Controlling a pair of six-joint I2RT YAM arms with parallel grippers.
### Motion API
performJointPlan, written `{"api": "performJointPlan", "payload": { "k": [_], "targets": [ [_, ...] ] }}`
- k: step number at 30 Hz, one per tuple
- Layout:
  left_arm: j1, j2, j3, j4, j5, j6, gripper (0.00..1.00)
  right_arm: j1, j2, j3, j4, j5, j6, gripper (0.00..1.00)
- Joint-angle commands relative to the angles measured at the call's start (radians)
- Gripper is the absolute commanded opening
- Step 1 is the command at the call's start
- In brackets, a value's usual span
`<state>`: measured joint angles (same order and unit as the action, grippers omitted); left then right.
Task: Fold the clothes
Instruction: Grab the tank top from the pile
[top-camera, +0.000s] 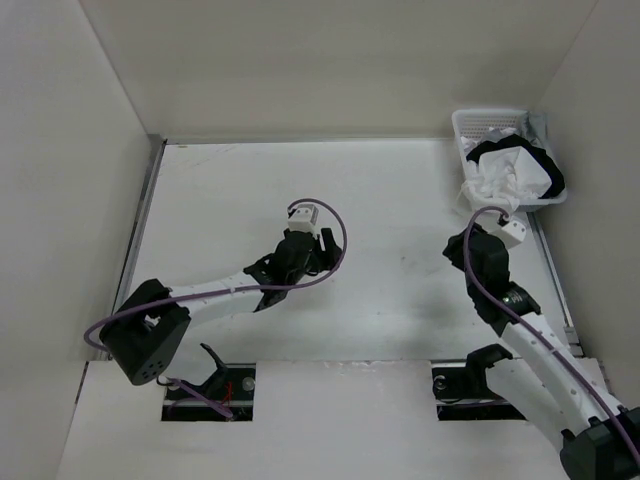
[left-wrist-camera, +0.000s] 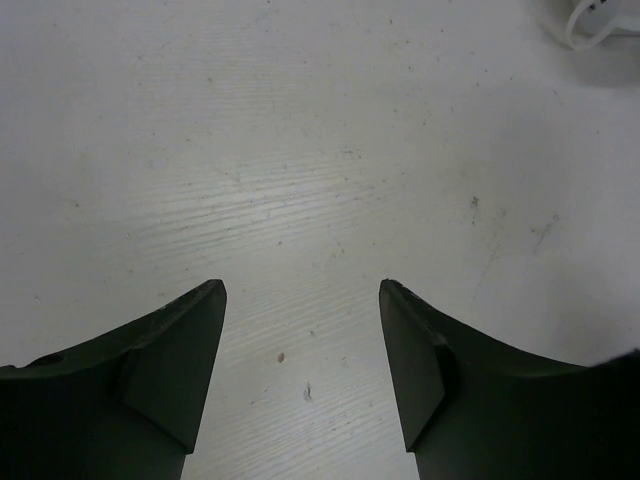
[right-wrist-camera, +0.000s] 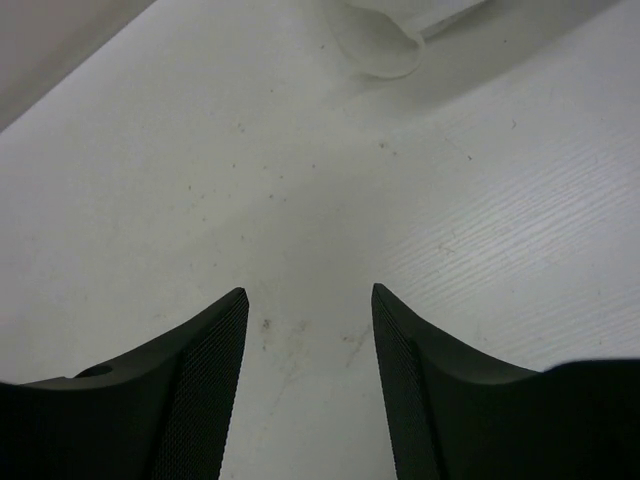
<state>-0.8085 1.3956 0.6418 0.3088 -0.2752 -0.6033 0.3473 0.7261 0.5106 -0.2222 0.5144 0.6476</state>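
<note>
Right gripper (right-wrist-camera: 308, 292): jaws part open, nothing between them, bare table (top-camera: 380, 300) beneath. Left gripper (left-wrist-camera: 300, 290): likewise part open and empty, hanging over the middle of the table, well apart from the work.

Location of the work: the white garment (top-camera: 497, 175) lies crumpled in the basket (top-camera: 465, 125) at the far right corner, about 2 o'clock from the table's middle. A black garment (top-camera: 548, 170) is bundled against it on the 3 o'clock side. One white lobe spills over the basket's near rim and shows at 12 o'clock in the right wrist view.

Hazards, as judged:
- You may pinch black cloth along with white, since the two touch and may be tangled.
- A pull on the garment could drag or tip the light basket rather than free the cloth.
- Thin fabric may slip from a shallow pinch.

Orientation: no hem or edge can be read. The heap runs roughly from 7 o'clock to 1 o'clock, with the spilled lobe pointing to 7 o'clock, towards your right arm. Its true long axis cannot be told until it is spread.
</note>
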Motion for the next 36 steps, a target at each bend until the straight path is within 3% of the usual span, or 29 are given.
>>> {"api": "performJointPlan", "payload": {
  "k": [1,5,7,9,12,15,17,21,23,30,36],
  "targets": [
    [0.006,-0.058,-0.024,0.084,0.051,-0.001,0.62,-0.04,0.018,0.034,0.101,-0.053,0.0,0.52],
    [0.007,-0.075,-0.06,0.13,0.05,0.008,0.6,-0.061,0.035,0.065,0.101,-0.057,-0.011,0.26],
    [0.009,-0.072,-0.073,0.157,0.051,0.01,0.57,-0.078,0.051,0.092,0.084,-0.057,-0.017,0.07],
    [0.006,-0.06,-0.083,0.188,0.053,0.016,0.42,-0.121,0.091,0.146,0.069,-0.031,-0.035,0.0],
    [-0.002,-0.053,-0.087,0.202,0.059,0.025,0.12,-0.259,0.194,0.267,0.057,-0.04,-0.068,0.0],
    [0.01,-0.084,-0.097,0.194,0.051,0.028,0.08,-0.429,0.359,0.402,0.089,-0.036,-0.091,0.08],
    [0.019,-0.089,-0.103,0.199,0.057,0.028,0.12,-0.516,0.491,0.477,0.133,-0.021,-0.088,0.16],
    [0.029,-0.06,-0.103,0.21,0.057,0.02,0.34,-0.636,0.729,0.639,0.162,-0.005,-0.083,0.45],
    [0.033,-0.056,-0.105,0.216,0.062,0.011,0.43,-0.669,0.827,0.719,0.155,-0.026,-0.097,0.52],
    [0.035,-0.038,-0.117,0.256,0.08,0.007,0.48,-0.712,1.015,0.848,0.175,-0.149,-0.167,0.59],
    [0.033,0.008,-0.108,0.274,0.099,-0.003,0.48,-0.712,1.099,0.894,0.196,-0.215,-0.155,0.5]
  ]
}}
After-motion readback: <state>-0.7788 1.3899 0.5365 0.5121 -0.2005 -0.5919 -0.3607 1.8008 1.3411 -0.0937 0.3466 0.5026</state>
